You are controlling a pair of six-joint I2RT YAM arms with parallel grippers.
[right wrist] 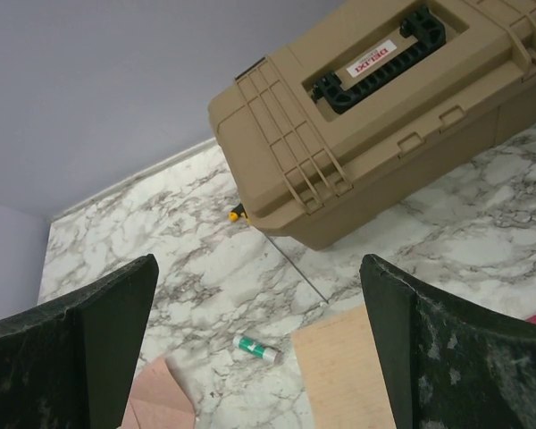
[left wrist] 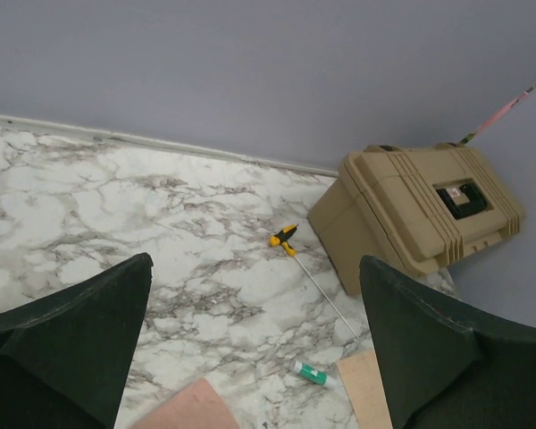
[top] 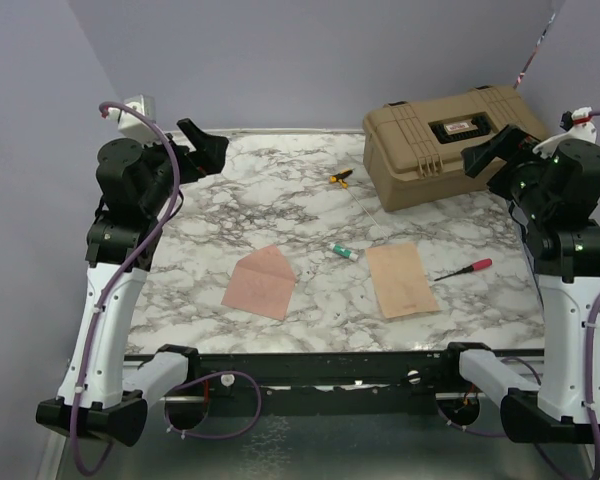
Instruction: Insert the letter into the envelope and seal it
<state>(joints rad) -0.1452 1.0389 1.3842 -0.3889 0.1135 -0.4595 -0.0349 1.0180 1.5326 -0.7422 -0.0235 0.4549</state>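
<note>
Bases of the left arm (top: pixel 108 305) and the right arm (top: pixel 567 320) sit at the bottom corners of the top view, joined by a black rail (top: pixel 310 368) along the near edge of the marble-patterned tabletop (top: pixel 280 195). Just beyond the rail, left of the frame's centre, the envelope (top: pixel 261 282) lies flat, its triangular flap pointing toward the top of the frame. The letter (top: pixel 402 280) lies flat right of centre, well apart from the envelope and not inside it. A small white-and-green glue stick (top: pixel 345 252) lies between the two, a little farther up the frame. A red-handled screwdriver (top: pixel 464 268) lies just beside the letter's right edge, its tip toward the sheet. Both arms are folded up at the frame's left and right edges, well above the papers. The left jaws stand wide: in the left wrist view their dark fingers (left wrist: pixel 71 344) fill the lower corners with only tabletop between them. The right jaws are equally wide and hold nothing, hanging in front of the right end of a tan hard case (top: pixel 445 145) in the upper right. Left of that case lies a yellow-and-black tool (top: pixel 339 177). A lilac wall (top: pixel 310 60) closes the top of the frame.
</note>
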